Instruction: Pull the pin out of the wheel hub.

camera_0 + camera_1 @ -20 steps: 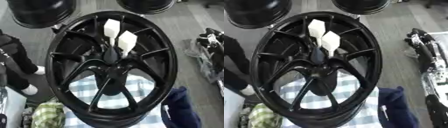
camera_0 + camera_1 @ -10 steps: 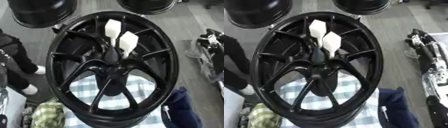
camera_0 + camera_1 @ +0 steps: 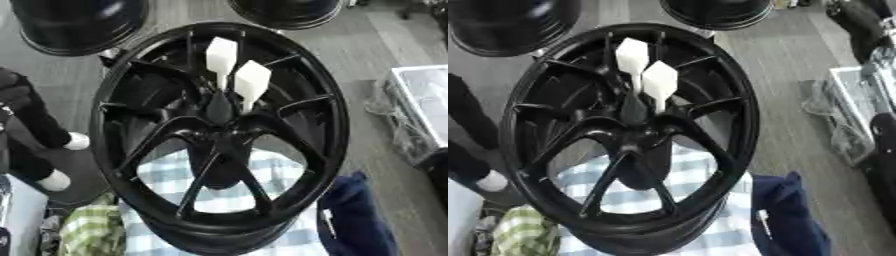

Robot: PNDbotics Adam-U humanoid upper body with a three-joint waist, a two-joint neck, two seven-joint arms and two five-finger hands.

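Two white pins (image 3: pixel 659 81) standing in wheel hub (image 3: pixel 636 135).

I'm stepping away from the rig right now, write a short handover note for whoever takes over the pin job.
Hands: the right robot hand shows at the top right edge of the right eye view.
Things: the black wheel stands tilted over a blue checked cloth. Two white flat-headed pins stand side by side, stems pointing into the hub.
Done: nothing visible; both are still seated.
Left: bring a hand in, grasp a pin head, pull it out along its stem.
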